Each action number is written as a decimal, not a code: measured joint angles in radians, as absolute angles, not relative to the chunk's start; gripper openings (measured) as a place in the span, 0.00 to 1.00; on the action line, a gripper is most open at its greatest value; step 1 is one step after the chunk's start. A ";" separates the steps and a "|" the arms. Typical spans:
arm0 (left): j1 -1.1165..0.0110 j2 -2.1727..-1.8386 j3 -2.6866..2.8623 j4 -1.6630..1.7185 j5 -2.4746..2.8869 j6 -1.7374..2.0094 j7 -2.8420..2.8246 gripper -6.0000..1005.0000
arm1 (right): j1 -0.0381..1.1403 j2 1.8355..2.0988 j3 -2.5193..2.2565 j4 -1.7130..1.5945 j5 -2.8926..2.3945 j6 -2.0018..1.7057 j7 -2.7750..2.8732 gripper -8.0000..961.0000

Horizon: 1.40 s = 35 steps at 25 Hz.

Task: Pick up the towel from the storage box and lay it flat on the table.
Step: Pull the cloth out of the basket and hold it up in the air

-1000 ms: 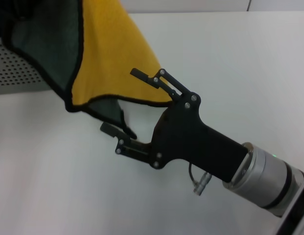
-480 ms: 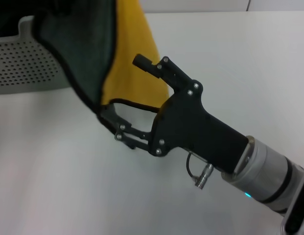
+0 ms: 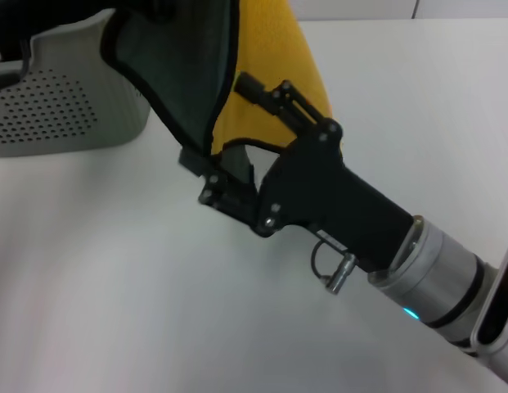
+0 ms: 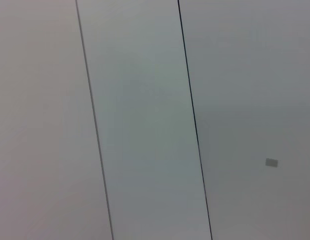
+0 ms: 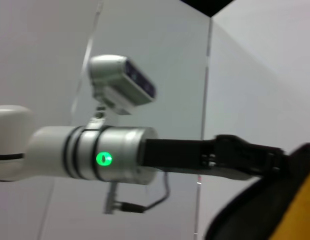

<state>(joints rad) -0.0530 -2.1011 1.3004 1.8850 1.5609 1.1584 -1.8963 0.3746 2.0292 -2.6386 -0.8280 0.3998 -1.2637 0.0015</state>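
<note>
The towel [image 3: 270, 49] hangs in the air above the table [image 3: 114, 311], dark green side [image 3: 180, 65] facing left, mustard yellow side facing right. Its top is out of the head view. In the right wrist view my left gripper [image 5: 282, 155] meets the towel's black-piped edge [image 5: 244, 210] and holds it up. My right gripper [image 3: 214, 123] is open, and its two fingers straddle the towel's lower hanging edge. The storage box [image 3: 65, 106] stands at the far left, behind the towel.
My right arm [image 3: 417, 270] reaches in from the lower right across the white table. The left wrist view shows only wall panels [image 4: 145, 125]. A white camera unit [image 5: 122, 85] sits above my left arm.
The hanging towel has swung right, uncovering more of the storage box. My right gripper has moved up and right, so its fingers now reach around the towel's lower edge.
</note>
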 joint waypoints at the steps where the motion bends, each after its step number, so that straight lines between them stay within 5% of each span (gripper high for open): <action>1: -0.048 -2.101 1.306 1.889 1.561 1.153 -1.894 0.03 | 0.368 2.029 -2.639 -0.828 0.413 -1.265 0.001 0.75; 11: -0.032 -2.101 1.315 1.899 1.555 1.137 -1.894 0.03 | 0.333 2.029 -2.645 -0.829 0.473 -1.268 -0.002 0.72; 35: -0.026 -2.100 1.319 1.900 1.559 1.125 -1.894 0.03 | 0.328 2.029 -2.642 -0.764 0.521 -1.280 0.105 0.41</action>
<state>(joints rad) -0.0259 -2.0999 1.3187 1.9005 1.5588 1.1249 -1.8944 0.3283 2.0292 -2.6418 -0.7639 0.5207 -1.2799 0.1054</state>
